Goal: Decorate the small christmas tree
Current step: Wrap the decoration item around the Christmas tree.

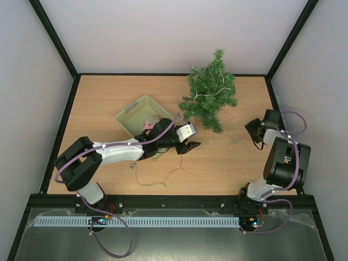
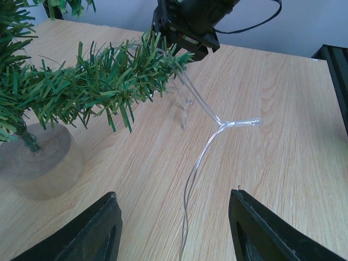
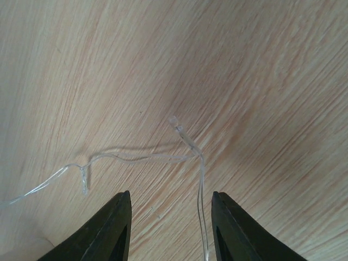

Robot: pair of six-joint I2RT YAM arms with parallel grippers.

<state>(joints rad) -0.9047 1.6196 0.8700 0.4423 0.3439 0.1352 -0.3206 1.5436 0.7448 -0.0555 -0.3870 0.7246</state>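
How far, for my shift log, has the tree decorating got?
Done: part of the clear light string lies draped over the small christmas tree. In hand: nothing is gripped; the left gripper and right gripper both hover open over loose wire on the table. Left: winding the rest onto the branches, plus whatever sits in the pale green basket.

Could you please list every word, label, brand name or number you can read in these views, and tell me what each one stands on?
None: no view shows any readable text.
The small christmas tree, the pale green basket, the clear light string and the wooden table bear no print.
The white strip along the near rail shows only fine ribs, no characters.
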